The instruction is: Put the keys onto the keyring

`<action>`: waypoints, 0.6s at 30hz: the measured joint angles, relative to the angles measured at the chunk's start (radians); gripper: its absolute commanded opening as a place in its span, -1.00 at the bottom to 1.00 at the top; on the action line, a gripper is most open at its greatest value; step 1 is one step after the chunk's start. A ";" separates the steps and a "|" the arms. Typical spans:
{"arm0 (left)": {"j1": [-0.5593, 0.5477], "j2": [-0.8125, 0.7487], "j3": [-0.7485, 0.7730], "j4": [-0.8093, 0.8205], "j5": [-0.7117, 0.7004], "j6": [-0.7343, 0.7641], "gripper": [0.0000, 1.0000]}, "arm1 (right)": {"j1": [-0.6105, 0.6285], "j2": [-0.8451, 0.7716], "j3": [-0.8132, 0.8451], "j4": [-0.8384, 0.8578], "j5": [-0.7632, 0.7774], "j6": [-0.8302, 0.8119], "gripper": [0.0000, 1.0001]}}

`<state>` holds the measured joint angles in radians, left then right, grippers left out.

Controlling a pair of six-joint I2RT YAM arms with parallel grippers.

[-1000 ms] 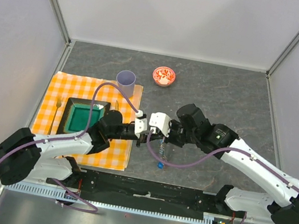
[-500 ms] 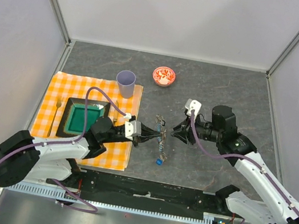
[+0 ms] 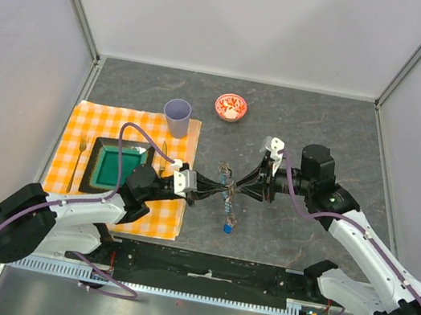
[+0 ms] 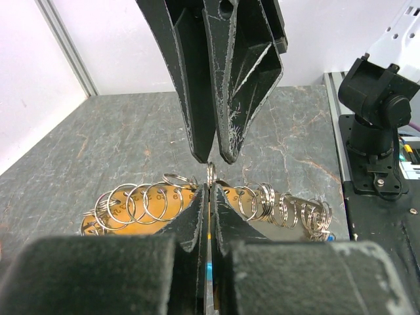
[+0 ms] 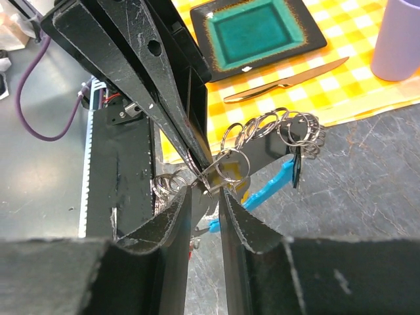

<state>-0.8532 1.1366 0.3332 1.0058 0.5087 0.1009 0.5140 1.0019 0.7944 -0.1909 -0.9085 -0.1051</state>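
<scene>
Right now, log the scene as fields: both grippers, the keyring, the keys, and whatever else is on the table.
left gripper: shut on keyring
right gripper: open, jaws astride the rings at the left fingertips
blue-tagged key: at the bunch's near end
elsewhere: cup, bowl, plate, knife

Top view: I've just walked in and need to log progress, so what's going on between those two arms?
The two arms are working the keyring bunch between them at mid-table. The left hand is shut on one small metal ring of it. The right hand faces it, fingers slightly apart with that ring at their tips, not clamped. A light-blue plastic piece shows beside the rings. Whether anything is threaded yet cannot be told.
</scene>
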 measured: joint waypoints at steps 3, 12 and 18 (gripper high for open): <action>0.000 0.000 0.000 0.000 0.002 0.000 -0.96 | 0.000 0.013 0.000 0.006 -0.021 0.005 -0.52; 0.000 0.000 0.000 0.006 0.018 0.000 -0.96 | 0.000 0.032 0.000 0.018 -0.045 0.014 -1.00; 0.000 0.000 -0.008 0.023 0.018 -0.002 -0.96 | 0.000 0.043 0.000 0.024 -0.049 0.019 -1.00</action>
<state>-0.8528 1.1362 0.3252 1.0283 0.5266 0.0986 0.5140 1.0447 0.7944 -0.1669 -0.9573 -0.0860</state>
